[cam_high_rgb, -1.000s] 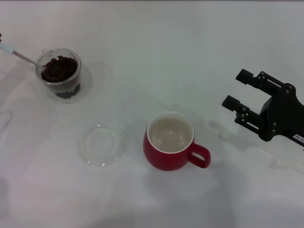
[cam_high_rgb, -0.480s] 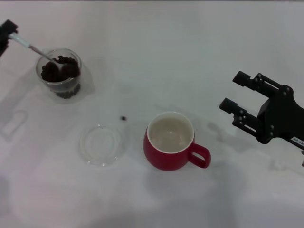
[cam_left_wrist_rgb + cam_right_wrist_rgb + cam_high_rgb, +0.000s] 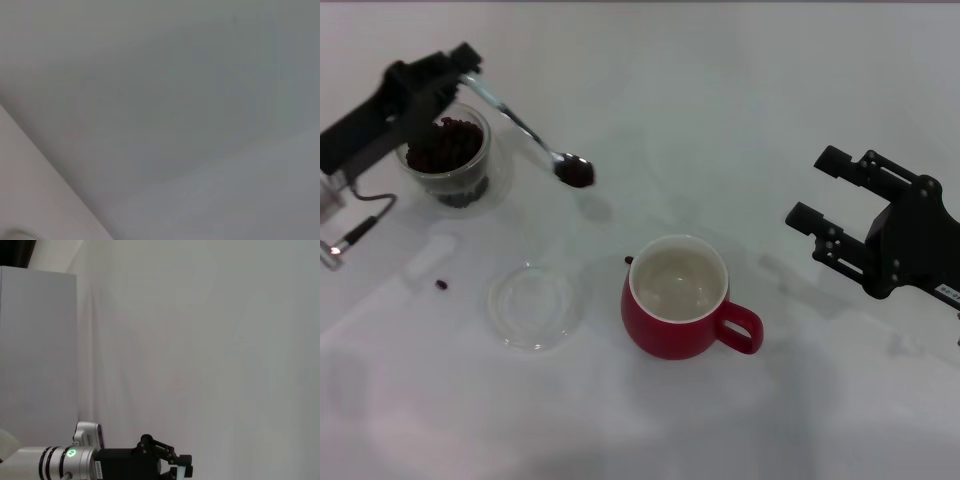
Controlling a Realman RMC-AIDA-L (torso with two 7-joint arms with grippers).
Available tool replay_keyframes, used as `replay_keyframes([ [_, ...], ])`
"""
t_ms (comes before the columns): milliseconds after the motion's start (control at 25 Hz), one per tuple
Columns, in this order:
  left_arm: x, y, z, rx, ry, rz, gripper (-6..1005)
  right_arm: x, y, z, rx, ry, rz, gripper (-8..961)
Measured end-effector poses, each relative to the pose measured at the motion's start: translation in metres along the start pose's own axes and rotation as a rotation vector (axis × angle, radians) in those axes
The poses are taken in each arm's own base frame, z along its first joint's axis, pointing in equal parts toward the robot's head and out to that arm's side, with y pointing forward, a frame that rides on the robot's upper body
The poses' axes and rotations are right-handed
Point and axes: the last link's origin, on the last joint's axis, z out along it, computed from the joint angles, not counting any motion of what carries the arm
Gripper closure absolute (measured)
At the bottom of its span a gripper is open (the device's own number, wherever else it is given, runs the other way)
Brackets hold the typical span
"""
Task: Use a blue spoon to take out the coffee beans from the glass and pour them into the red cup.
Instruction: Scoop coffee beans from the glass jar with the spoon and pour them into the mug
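On the white surface (image 3: 650,90), our left gripper (image 3: 455,72) clamps the spoon (image 3: 532,135); we should carry it level to the cup (image 3: 677,296). Right gripper (image 3: 825,195), jaws open, idles right.

Red cup (image 3: 672,318) cream inside, dark brown coffee beans (image 3: 444,144), black grippers

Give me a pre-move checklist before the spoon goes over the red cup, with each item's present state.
1. Left pincer holds the blue spoon: ok.
2. Spoon bowl loaded with coffee beans: ok.
3. Spoon above the red cup: not ok, it is short of the rim.
4. Red cup upright, mouth clear: ok.
5. No spills: not ok, stray beans lie on the table.
6. Right pincer away from the cup: ok.
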Motion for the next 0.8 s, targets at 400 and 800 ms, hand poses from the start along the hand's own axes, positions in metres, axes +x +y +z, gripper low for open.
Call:
replay_keyframes([
  [400, -0.034, 0.016, 0.037, -0.068, -0.155, 0.001, 877, 0.001, -0.002, -0.006, 0.024, 0.013, -0.002, 297],
  [800, -0.045, 0.019, 0.039, -0.103, -0.216, 0.119, 877, 0.001, -0.003, -0.009, 0.041, 0.015, -0.004, 297],
])
